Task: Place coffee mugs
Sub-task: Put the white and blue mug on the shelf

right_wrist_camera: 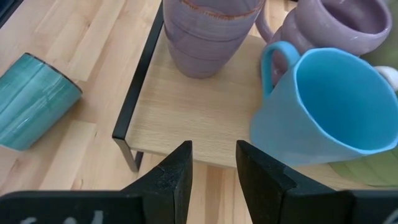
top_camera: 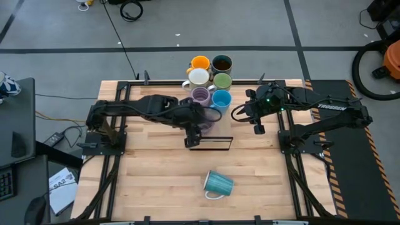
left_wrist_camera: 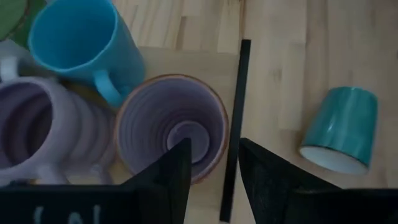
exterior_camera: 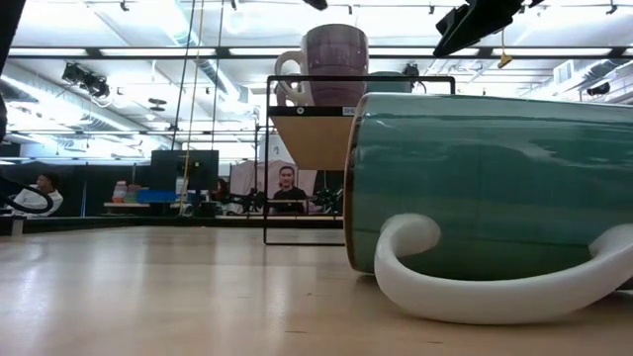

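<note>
Left pincer [left_wrist_camera: 211, 171] spread, empty, right above lilac mug [left_wrist_camera: 169, 127] on shelf [right_wrist_camera: 205, 124]. Blue mug [left_wrist_camera: 81, 46] beside. Teal mug [top_camera: 218, 184] tipped, well apart. Right pincer [right_wrist_camera: 213, 168] spread too.

Ribbed teal mug [top_camera: 218, 184] with white handle; two lilac mugs [left_wrist_camera: 168, 127]; bright blue mug [right_wrist_camera: 323, 109]; orange mug [top_camera: 200, 62]; green mug [top_camera: 222, 80]; pale wooden counter [top_camera: 156, 175]; black-framed shelf [right_wrist_camera: 134, 102].

Toppled teal mug [top_camera: 218, 184] on table [top_camera: 156, 169]
</note>
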`<move>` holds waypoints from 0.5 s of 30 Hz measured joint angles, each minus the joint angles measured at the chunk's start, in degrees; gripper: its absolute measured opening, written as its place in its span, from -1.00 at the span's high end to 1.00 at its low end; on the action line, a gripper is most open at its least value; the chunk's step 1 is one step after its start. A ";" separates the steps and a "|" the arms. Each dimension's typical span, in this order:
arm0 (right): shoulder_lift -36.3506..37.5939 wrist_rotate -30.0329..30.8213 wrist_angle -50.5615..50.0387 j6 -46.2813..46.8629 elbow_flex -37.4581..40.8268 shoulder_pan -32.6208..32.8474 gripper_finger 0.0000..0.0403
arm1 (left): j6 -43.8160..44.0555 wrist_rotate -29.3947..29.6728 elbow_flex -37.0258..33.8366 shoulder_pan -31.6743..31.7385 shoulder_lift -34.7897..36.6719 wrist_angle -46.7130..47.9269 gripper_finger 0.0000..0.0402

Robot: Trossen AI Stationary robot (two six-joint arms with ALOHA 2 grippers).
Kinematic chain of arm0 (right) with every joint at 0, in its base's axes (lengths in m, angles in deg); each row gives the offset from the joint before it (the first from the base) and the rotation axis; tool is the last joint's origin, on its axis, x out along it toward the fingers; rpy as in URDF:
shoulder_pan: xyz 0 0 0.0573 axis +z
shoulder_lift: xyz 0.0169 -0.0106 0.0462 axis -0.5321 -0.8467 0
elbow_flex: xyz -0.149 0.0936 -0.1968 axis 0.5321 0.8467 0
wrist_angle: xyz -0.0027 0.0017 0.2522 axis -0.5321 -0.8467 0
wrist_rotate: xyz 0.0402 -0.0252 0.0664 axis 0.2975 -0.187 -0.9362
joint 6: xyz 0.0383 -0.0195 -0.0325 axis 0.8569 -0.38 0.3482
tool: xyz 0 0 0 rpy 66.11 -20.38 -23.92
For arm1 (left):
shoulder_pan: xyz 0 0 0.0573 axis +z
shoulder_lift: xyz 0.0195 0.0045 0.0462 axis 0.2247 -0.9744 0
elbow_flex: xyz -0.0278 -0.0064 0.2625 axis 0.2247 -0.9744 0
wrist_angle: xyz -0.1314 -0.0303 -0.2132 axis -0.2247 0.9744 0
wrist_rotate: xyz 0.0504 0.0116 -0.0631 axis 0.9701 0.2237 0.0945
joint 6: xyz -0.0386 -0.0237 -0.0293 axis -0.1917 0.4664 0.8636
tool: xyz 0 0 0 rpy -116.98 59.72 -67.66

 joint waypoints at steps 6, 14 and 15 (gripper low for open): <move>0.00 -0.01 -0.11 0.00 0.00 0.00 0.36 | 2.23 0.00 0.02 -2.22 3.43 0.91 0.31; 0.00 -0.04 -0.08 0.02 0.00 0.00 0.36 | 5.02 -0.21 0.04 -10.12 6.38 1.25 0.31; 0.00 -0.02 0.00 0.02 0.00 0.00 0.36 | 6.01 -0.19 0.04 -11.38 6.36 1.48 0.31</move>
